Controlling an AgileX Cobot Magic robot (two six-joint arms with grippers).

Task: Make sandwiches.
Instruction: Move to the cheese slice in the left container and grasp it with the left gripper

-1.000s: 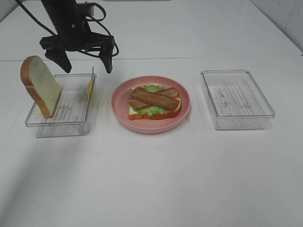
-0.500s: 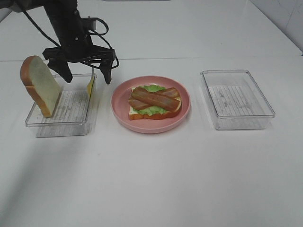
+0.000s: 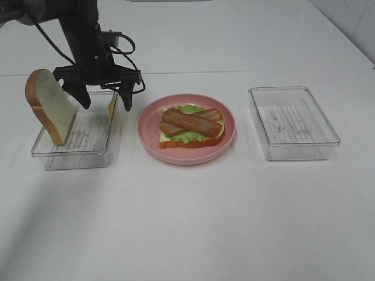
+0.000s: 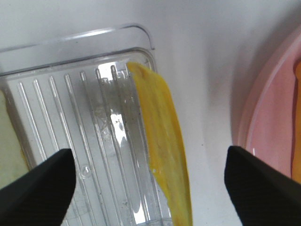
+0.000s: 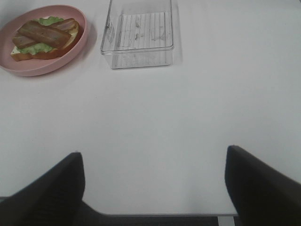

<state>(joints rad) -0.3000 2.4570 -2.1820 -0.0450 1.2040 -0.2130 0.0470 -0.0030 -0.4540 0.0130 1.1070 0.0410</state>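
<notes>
Sandwich [image 3: 190, 127] building stands half done. On the pink plate [image 3: 187, 159] at mid-table lies one bread slice topped with lettuce and two crossed bacon strips, with no cheese or top slice yet. Nearer than the plate, the right gripper [image 5: 153, 153] hangs over bare table, jaws wide apart and holding nothing.

Level with the plate, the right tray [image 3: 296, 151] is empty. The left tray [image 3: 70, 155] holds a bread slice [image 3: 50, 108] leaning on its left wall and a yellow cheese slice [image 4: 162, 136] standing on edge against its right wall.

At the tray's far end, the left gripper [image 3: 105, 104] has dropped over the last second from above the tray's far rim, and its jaws have begun to narrow. It now straddles the cheese, one finger over the tray floor, the other outside the wall on the plate side. The jaws are open and clear of the slice, so nothing is held. Cheese looks to be the next layer. Closing here may pinch the tray wall too.
</notes>
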